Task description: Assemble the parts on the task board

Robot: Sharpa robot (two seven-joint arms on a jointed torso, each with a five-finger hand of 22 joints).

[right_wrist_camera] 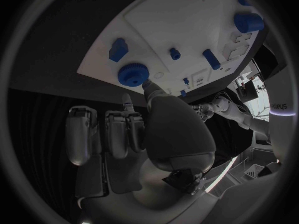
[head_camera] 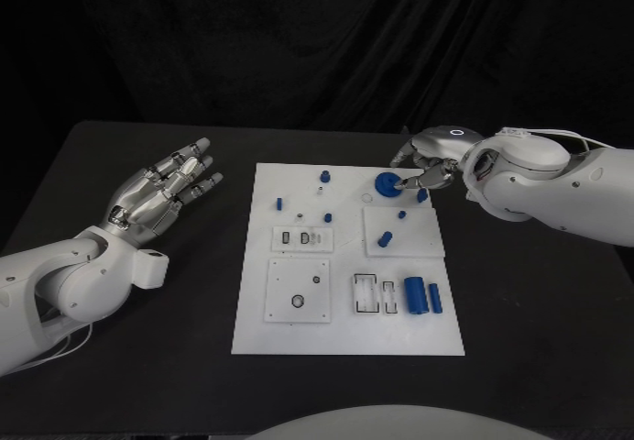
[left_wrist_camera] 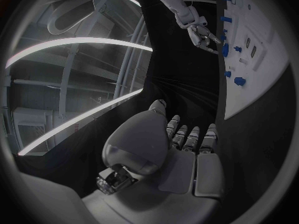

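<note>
The right silver hand (head_camera: 430,170) reaches for a round blue gear (head_camera: 388,182) on the white task board (head_camera: 346,332); the left silver hand (head_camera: 163,192) lies spread wide, holding nothing.

— What sort of place is this?

— A robot lab, or a test cell. A black counter (head_camera: 132,385) stands against a black curtain (head_camera: 317,55), staged so that nothing distracts.

— What else says lab?

— The white board (head_camera: 346,335) lying square in the middle of the counter, with cut-out slots and small blue parts (head_camera: 413,295) set on it like a test fixture. Two white robot arms reach in from either side.

— Any sign of the room itself?

— In the left wrist view, long strip lights (left_wrist_camera: 74,47) run overhead past the curtain, like an industrial hall or workshop ceiling.
</note>
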